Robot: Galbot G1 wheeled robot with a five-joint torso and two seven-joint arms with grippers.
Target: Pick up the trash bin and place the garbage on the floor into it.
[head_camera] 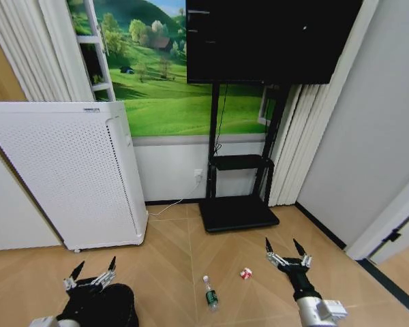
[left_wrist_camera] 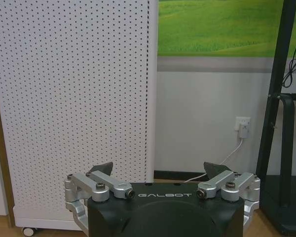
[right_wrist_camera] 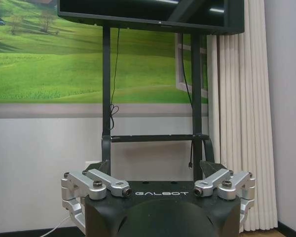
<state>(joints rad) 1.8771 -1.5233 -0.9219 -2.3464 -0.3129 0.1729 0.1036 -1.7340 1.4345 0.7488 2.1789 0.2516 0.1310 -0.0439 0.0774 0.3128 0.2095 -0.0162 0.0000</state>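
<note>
Reading GALBOT on both wrists, left gripper [head_camera: 93, 272] and right gripper [head_camera: 285, 248] hover with fingers spread, empty; green-labelled bottle [head_camera: 210, 293] and red wrapper [head_camera: 246, 273] lie on the floor [head_camera: 177, 252] between them, trash bin [head_camera: 112, 306] beneath the left gripper.

Black GALBOT-marked hands [left_wrist_camera: 159, 174] with silver screw-jointed linkages, black pointed fingertips [head_camera: 268, 245], grey-white wrist.

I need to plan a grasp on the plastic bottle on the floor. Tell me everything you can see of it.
The plastic bottle is small and clear, with a white cap and a green label around its lower body. It lies on its side on the wooden floor, cap pointing toward the far wall, between the two grippers. Nothing touches it but the floor; a red-and-white wrapper lies apart, to its right.
</note>
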